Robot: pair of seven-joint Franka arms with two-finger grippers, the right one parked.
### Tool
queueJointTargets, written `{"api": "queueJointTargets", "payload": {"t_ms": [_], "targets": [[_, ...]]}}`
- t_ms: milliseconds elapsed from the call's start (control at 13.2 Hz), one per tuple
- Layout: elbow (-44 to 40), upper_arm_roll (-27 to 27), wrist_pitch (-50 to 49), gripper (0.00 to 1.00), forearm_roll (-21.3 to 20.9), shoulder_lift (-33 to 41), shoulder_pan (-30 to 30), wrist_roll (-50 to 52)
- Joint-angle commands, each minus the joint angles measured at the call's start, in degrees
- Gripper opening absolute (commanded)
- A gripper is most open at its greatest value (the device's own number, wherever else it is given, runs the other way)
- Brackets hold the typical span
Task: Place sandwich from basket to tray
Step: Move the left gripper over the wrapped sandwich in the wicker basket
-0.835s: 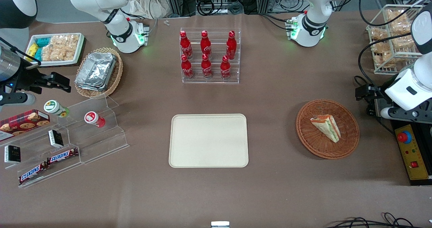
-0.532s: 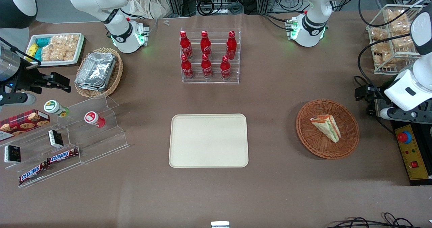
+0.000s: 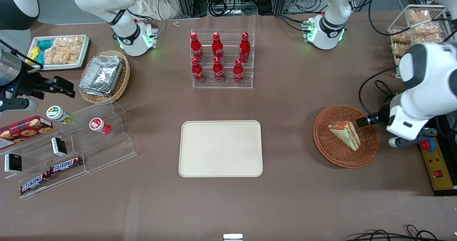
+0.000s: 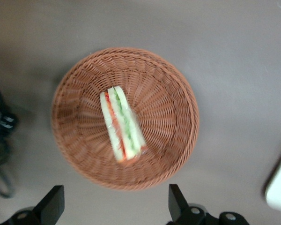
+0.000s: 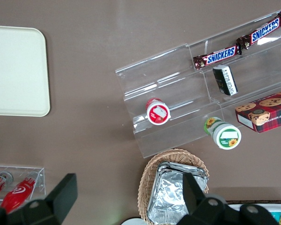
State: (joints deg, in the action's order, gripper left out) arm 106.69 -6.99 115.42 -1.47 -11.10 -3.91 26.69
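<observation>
While the sandwich (image 3: 345, 135) lies in the basket (image 3: 334, 156), claw (image 4: 113, 207) above, fingers spread wide, tray (image 3: 220, 148) bare.

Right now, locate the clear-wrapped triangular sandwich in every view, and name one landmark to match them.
Front view: the clear-wrapped triangular sandwich lies in the round reddish-brown wicker basket, toward the working arm's end of the table.
Left wrist view: the sandwich is in the basket, below the open left gripper.
Right wrist view: not in it.
Shared landmark: the basket itself.
</observation>
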Motion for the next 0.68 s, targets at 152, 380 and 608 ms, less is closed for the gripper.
{"api": "queueJointTargets", "payload": {"t_ms": [152, 380, 608], "targets": [[11.6, 0.66, 14.29, 1.0, -1.6, -0.41, 0.57, 18.55], [14.77, 0.66, 19.3, 1.0, -1.51, -2.26, 0.39, 22.61], [16.18, 0.75, 23.53, 1.0, -1.51, -4.54, 0.39, 23.93]]}}
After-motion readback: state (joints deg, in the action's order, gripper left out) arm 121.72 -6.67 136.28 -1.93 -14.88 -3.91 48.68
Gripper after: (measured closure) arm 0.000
